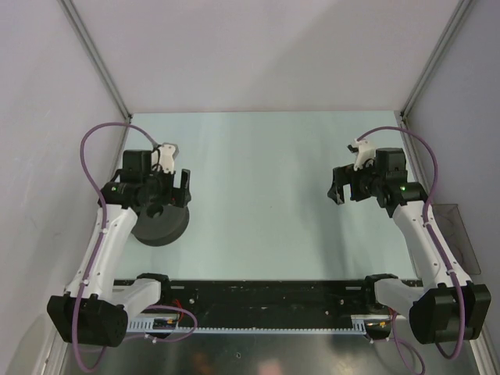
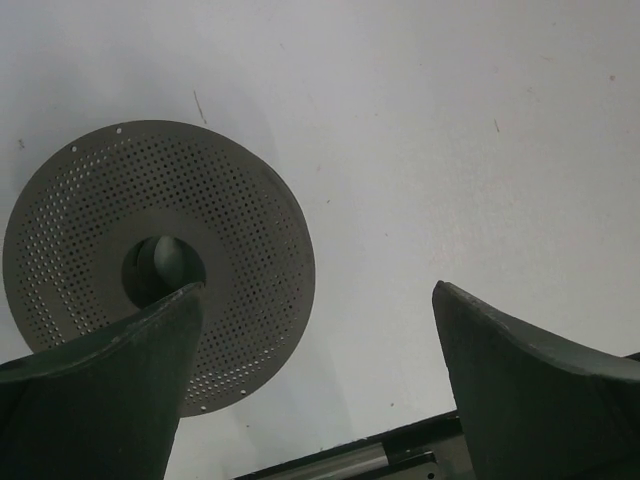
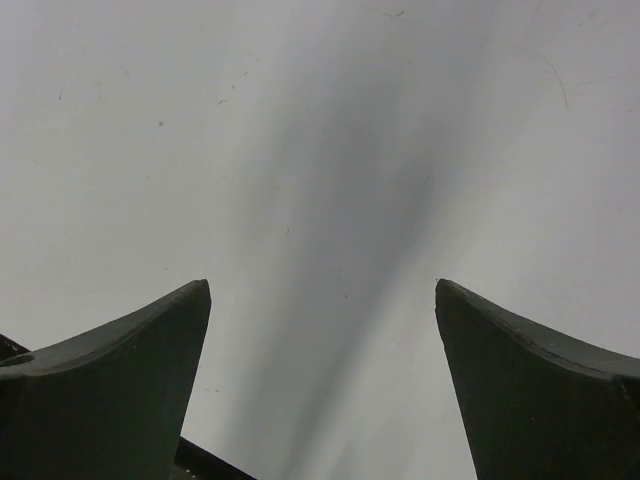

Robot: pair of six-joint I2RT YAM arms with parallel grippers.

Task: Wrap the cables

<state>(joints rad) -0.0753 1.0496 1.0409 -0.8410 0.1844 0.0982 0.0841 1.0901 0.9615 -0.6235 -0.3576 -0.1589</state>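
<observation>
We see the pale table [image 1: 258,172] boxed in by plain walls [image 1: 258,55] at the back and on both sides. A black rail [image 1: 258,293] runs along the near edge between the arm bases. The broad middle of the table, between the two arms, is open room.

The left gripper [image 1: 156,194] [image 2: 318,290] hangs at the left with its jaws spread wide and nothing between them. It is over the far rim of a round dark grey spool [image 1: 168,228] [image 2: 230,220], which lies flat with its centre hole up. The right gripper [image 1: 348,189] [image 3: 322,285] hovers at the right over bare table, equally wide and holding nothing.

We cannot pick out the cables for certain. The right wrist view shows a faint curved line [image 3: 556,78] beyond that gripper's fingers, wire or scratch we cannot tell. So their lie and long axis stay unclear.
</observation>
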